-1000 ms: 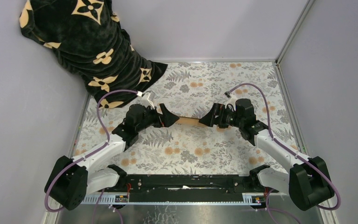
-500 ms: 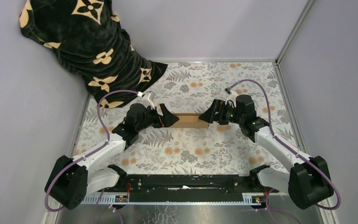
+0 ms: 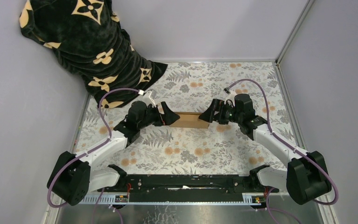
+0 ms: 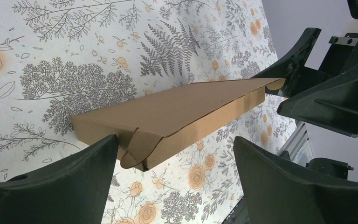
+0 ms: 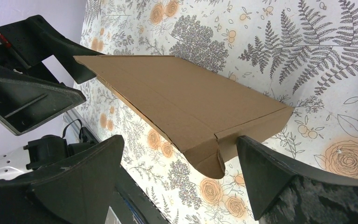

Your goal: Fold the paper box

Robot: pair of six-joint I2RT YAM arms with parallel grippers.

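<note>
The paper box (image 3: pixel 189 120) is a flat brown cardboard piece raised above the floral tablecloth between my two arms. My left gripper (image 3: pixel 169 116) is open around the box's left end. My right gripper (image 3: pixel 205 115) is open around its right end. In the left wrist view the paper box (image 4: pixel 177 109) stretches away from the open left gripper (image 4: pixel 176 140), a rounded tab hanging at its near corner beside one finger (image 4: pixel 74 177). In the right wrist view the paper box (image 5: pixel 182 93) reaches between the open right gripper (image 5: pixel 179 142) fingers, with a tab at its near end.
A black blanket with beige flower marks (image 3: pixel 88 46) hangs over the back left corner. Purple walls close the left, back and right sides. A black rail (image 3: pixel 182 182) with the arm bases runs along the near edge.
The box showed only as a thin strip one second ago and now shows its broad top face. Both grippers have shifted slightly toward the back, staying open at the box's ends.
</note>
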